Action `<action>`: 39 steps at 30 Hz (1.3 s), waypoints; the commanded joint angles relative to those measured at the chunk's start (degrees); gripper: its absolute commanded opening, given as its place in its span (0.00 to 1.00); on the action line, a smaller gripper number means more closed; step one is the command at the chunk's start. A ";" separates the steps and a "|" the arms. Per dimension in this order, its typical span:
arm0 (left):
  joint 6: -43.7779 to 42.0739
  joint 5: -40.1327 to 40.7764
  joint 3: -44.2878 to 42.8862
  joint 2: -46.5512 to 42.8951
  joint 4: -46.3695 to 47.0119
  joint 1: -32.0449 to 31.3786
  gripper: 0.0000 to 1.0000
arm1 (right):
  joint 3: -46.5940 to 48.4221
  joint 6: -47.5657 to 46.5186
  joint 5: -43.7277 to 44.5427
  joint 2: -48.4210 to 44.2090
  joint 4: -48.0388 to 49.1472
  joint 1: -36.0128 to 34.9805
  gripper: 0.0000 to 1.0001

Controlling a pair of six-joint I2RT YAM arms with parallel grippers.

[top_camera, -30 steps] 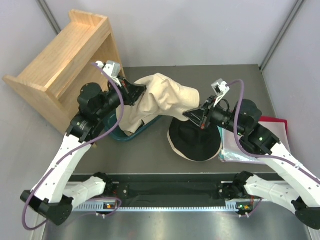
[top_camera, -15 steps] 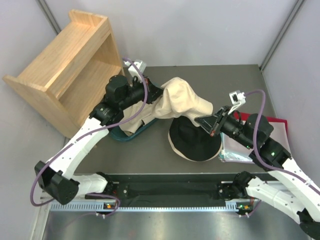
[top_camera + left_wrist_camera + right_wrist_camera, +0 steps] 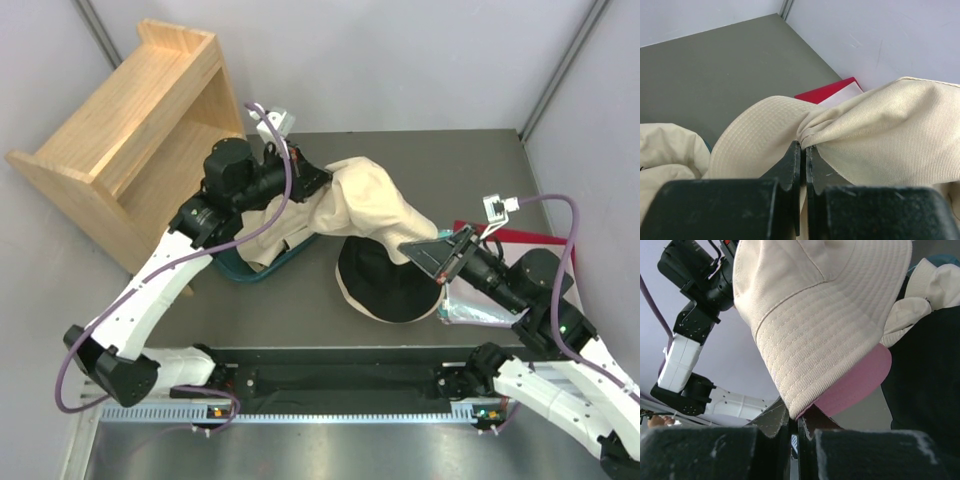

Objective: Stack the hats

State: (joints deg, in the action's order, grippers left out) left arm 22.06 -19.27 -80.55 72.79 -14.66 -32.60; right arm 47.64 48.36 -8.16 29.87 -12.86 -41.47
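We see the left hand [image 3: 325, 184] and the right hand [image 3: 415, 246] each clamped on opposite brim edges of a cream bucket hat [image 3: 365, 200], held stretched above the black hat [image 3: 388, 288] lying on the surface [image 3: 300, 310], beside the teal tub [image 3: 250, 272].

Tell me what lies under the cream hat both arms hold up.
Below the cream hat lies the black hat on the table, far edge covered. Anything else under it is hidden.
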 commanded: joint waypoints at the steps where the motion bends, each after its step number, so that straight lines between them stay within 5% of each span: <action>1: -0.88 -0.06 0.05 -4.06 -1.60 0.61 0.00 | 0.62 2.26 -1.06 -1.92 2.58 0.16 0.00; 15: -1.23 -2.27 0.58 -0.20 -1.70 0.61 0.00 | -4.48 -1.60 4.30 -3.59 -3.40 0.16 0.08; 21: -4.83 -3.93 -2.24 4.72 0.06 0.26 0.00 | -5.36 -6.78 4.91 -3.06 -1.73 0.08 0.29; 28: -9.23 -8.76 -2.33 7.71 3.14 0.25 0.00 | -3.34 -12.93 9.64 -3.59 -0.59 0.08 0.73; 32: -9.59 -10.35 -3.64 8.85 3.84 0.17 0.00 | -1.06 -15.31 10.98 -0.61 0.47 0.16 0.81; 39: -8.36 -6.84 -7.51 11.49 0.77 0.17 0.00 | -4.56 -13.30 -0.08 0.90 10.83 0.08 0.83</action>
State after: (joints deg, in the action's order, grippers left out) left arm 13.56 -27.44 -84.23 83.13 -16.21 -32.34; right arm 43.57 34.96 -1.80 30.89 -11.20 -41.47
